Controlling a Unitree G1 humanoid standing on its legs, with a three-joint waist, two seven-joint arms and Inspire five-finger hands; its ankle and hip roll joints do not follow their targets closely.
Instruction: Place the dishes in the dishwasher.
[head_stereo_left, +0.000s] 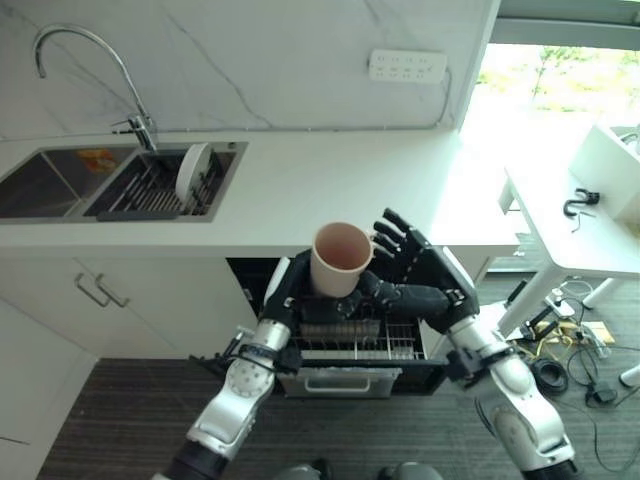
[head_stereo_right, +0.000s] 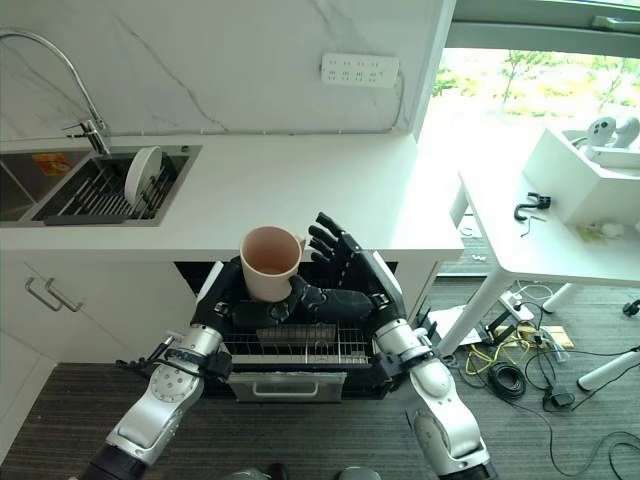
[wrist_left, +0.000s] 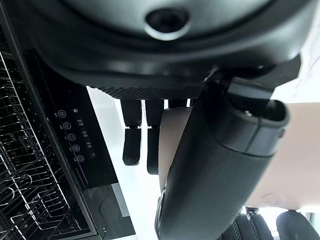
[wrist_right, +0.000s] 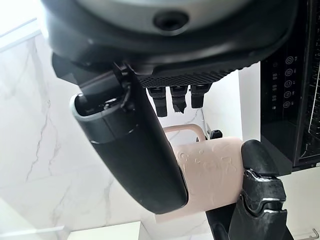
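Marble wall (head_stereo_left: 260, 60) rises behind a long white surface (head_stereo_left: 320, 180), with a double sink (head_stereo_left: 60, 180) set into its left end under a curved tap (head_stereo_left: 95, 70). One sink basin holds a dark drying rack (head_stereo_left: 155, 190) with a white plate (head_stereo_left: 192, 172) standing on edge in it. Below the surface, white cupboard doors (head_stereo_left: 90, 300) sit left of the open dishwasher (head_stereo_left: 350, 330), whose wire basket (head_stereo_left: 345, 345) is pulled out towards the robot. A white table (head_stereo_right: 560, 240) stands apart on the right by the window.

Above the basket, level with the surface's front edge, a pale pink mug (head_stereo_left: 340, 258) is held upright, mouth up, with its handle turned to the right. The left hand (head_stereo_left: 295, 290) grips it from the left and below, its fingers and thumb curled round the body. The right hand (head_stereo_left: 405, 262) is just beside the mug on the handle side, its fingers (head_stereo_left: 392, 232) spread wide and straight, its thumb (head_stereo_right: 335, 303) pointing at the mug's near side.
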